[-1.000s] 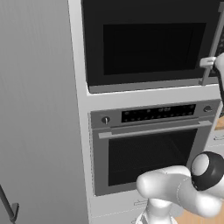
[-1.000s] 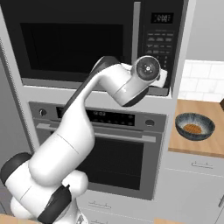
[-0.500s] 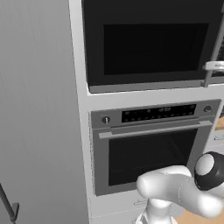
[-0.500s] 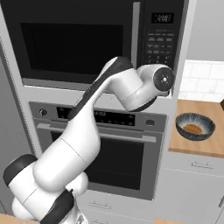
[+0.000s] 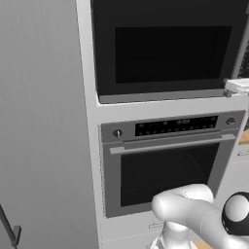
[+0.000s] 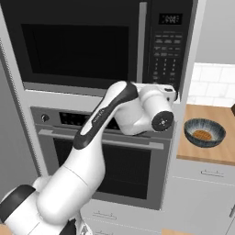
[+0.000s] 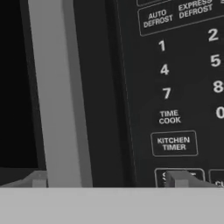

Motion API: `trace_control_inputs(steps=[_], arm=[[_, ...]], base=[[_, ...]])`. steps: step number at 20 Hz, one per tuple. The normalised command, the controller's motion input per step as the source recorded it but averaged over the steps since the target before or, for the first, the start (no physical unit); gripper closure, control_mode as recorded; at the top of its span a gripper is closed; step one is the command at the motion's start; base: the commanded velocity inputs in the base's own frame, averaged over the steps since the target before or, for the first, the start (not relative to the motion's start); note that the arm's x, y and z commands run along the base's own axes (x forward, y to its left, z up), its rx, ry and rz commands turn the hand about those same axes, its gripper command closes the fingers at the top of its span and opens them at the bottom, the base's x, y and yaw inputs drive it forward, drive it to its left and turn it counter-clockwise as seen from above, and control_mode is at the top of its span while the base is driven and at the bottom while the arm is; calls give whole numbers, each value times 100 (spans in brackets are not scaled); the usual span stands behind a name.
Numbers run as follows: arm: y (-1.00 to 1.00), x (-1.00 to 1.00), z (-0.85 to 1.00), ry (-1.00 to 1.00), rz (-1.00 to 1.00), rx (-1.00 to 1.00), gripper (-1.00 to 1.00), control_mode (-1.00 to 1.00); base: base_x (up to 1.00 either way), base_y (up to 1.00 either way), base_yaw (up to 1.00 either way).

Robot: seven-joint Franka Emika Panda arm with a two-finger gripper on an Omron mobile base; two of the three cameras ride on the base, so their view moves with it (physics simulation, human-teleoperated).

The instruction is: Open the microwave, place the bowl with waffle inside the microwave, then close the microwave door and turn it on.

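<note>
The black microwave [image 5: 170, 48] [image 6: 78, 41] is built in above the oven, and its door [image 7: 17, 87] is shut. A tall grey handle [image 6: 142, 41] [image 7: 57, 96] runs down the door's right side, next to the button panel [image 6: 165, 50] [image 7: 183, 87]. My gripper [image 7: 108, 179] [image 5: 237, 86] is open right in front of the microwave's lower right. The handle stands between its two fingers, close to the left fingertip [image 7: 37, 179], and the right one is over the panel. The bowl [image 6: 204, 133] with the waffle [image 6: 202, 135] sits on the wooden counter to the right.
A silver-framed oven [image 5: 165, 165] [image 6: 105, 156] with a horizontal bar handle sits below the microwave. A tall grey cabinet side [image 5: 44, 121] fills the left. The wooden counter [image 6: 220, 153] with white drawers below and a white tiled wall behind lies to the right.
The hand has sunk a little along the microwave's right front and the wrist has dropped lower. The jaws stay open; the door has not moved.
</note>
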Motion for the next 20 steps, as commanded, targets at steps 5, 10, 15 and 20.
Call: trace_control_inputs(steps=[5, 10, 15, 20], arm=[[2, 6, 45, 2, 0, 0, -100, -100], [18, 40, 6, 6, 0, -1, 100, -100], [1, 5, 2, 0, 0, 0, 100, -100], [0, -100, 36, 0, 0, -2, 100, -100]], base=[[0, 0, 0], [0, 0, 0], [0, 0, 0], [0, 0, 0]])
